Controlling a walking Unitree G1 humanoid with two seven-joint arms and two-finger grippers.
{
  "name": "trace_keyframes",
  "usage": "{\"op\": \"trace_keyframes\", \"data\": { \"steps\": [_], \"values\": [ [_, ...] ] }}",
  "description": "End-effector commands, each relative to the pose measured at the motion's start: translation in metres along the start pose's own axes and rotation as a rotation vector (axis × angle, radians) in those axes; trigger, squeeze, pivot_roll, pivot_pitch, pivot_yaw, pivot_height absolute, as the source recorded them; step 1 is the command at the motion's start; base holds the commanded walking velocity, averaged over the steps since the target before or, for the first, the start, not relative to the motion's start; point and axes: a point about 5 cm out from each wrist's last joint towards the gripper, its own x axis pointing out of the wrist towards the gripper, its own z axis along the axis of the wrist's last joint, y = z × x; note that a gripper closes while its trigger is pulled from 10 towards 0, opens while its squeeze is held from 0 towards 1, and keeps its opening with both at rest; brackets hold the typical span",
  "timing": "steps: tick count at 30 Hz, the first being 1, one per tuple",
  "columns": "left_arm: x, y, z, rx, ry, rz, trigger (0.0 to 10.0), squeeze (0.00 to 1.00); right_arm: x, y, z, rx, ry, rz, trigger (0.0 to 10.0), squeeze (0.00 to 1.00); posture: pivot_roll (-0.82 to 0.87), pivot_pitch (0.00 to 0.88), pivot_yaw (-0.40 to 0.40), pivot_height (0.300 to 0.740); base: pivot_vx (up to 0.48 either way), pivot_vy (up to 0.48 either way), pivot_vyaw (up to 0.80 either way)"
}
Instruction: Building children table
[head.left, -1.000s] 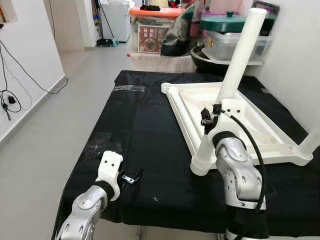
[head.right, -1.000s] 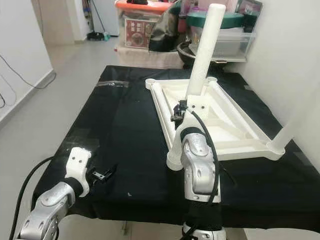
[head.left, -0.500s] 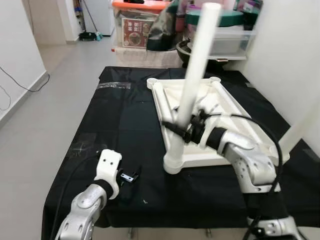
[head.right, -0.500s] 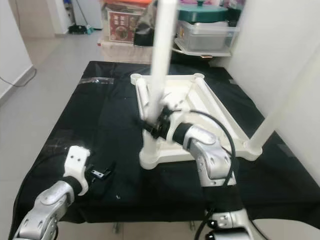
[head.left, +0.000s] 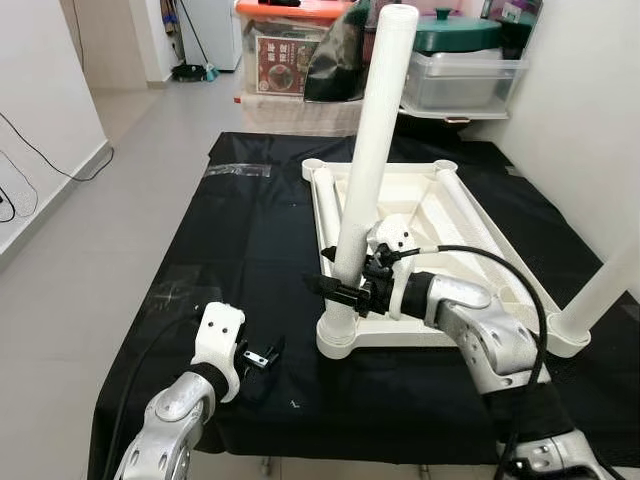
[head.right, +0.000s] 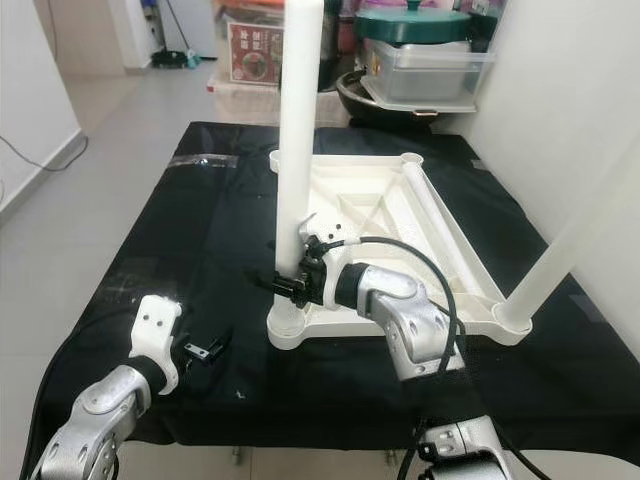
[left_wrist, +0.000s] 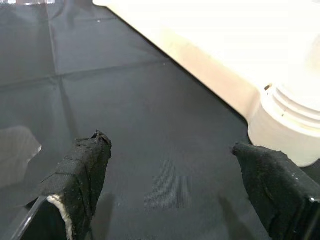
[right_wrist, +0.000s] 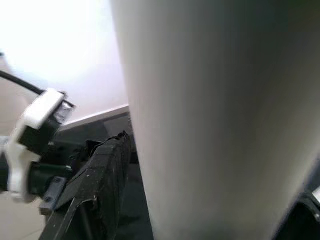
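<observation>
An upturned white children's table (head.left: 470, 215) lies on a black-covered table (head.left: 250, 240). One white leg (head.left: 372, 150) stands upright in its near-left corner socket (left_wrist: 290, 130). Low on this leg, just above the socket, my right gripper (head.left: 340, 290) is shut on it, reaching in from the right. In the right wrist view one black finger (right_wrist: 95, 185) lies along the leg's side. A second leg (head.left: 605, 290) rises from the near-right corner. My left gripper (head.left: 262, 358) hovers open over the cloth to the left of the socket, with nothing between its fingers (left_wrist: 80, 175).
Storage boxes and a green-lidded pot (head.left: 460, 35) crowd the floor and shelf behind the table. A white wall (head.left: 590, 120) runs close along the right side. Open grey floor (head.left: 90, 230) lies to the left, with a cable by the wall.
The camera has shifted. My right forearm has swung from below the leg to reaching across from the right, its gripper now lower on the leg. The left arm has stayed put.
</observation>
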Motion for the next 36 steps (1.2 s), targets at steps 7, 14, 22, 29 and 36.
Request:
{"op": "trace_keyframes", "data": {
  "steps": [7, 14, 22, 29, 36],
  "values": [
    [-0.002, -0.002, -0.005, 0.003, 0.013, -0.002, 10.0, 0.0, 0.027, -0.006, 0.019, -0.022, -0.12, 0.029, 10.0, 0.0, 0.07, 0.0, -0.087, 0.74, 0.0, 0.0, 0.0],
    [-0.004, -0.003, -0.007, -0.004, 0.016, 0.001, 10.0, 0.0, 0.012, -0.047, -0.013, 0.106, 0.008, -0.674, 0.0, 0.0, 0.04, 0.0, -0.077, 0.74, 0.0, 0.0, 0.0],
    [-0.001, -0.005, -0.007, -0.005, 0.017, -0.013, 10.0, 0.0, -0.046, -0.044, -0.04, 0.144, 0.102, -1.303, 0.0, 0.0, 0.02, 0.0, -0.068, 0.74, 0.0, 0.0, 0.0],
    [-0.001, -0.005, -0.008, -0.006, 0.018, -0.02, 10.0, 0.0, -0.052, -0.027, -0.032, 0.12, 0.063, -1.397, 10.0, 0.0, 0.0, 0.0, -0.06, 0.74, 0.0, 0.0, 0.0],
    [0.001, -0.006, -0.006, -0.006, 0.014, -0.029, 10.0, 0.0, -0.01, -0.006, 0.004, 0.163, -0.138, -0.957, 10.0, 1.0, 0.0, 0.0, -0.055, 0.74, 0.0, 0.0, 0.0]
  ]
}}
